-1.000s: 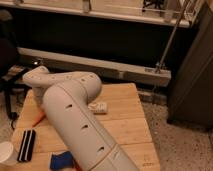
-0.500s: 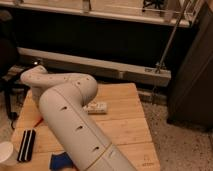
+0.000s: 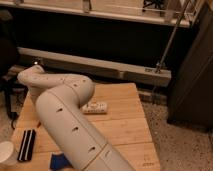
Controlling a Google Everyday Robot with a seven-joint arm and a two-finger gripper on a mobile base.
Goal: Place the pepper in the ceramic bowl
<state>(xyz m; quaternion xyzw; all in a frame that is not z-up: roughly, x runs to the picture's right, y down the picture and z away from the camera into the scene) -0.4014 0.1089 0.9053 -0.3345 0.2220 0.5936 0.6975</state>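
My white arm (image 3: 65,115) rises from the bottom of the camera view and bends at the upper left over the wooden table (image 3: 125,125). The gripper is hidden behind the arm, somewhere over the table's left side. Only a thin orange-red sliver of the pepper (image 3: 38,123) shows at the arm's left edge, lying on the table. The ceramic bowl is hidden.
A white cup (image 3: 6,152) stands at the table's front left corner, with a black flat object (image 3: 26,145) beside it. A blue block (image 3: 60,161) lies near the front edge. A white oblong object (image 3: 95,107) lies mid-table. A dark cabinet (image 3: 192,75) stands on the right.
The arm has shifted slightly to the left and covers more of the pepper than a second ago. None of the other objects has moved.
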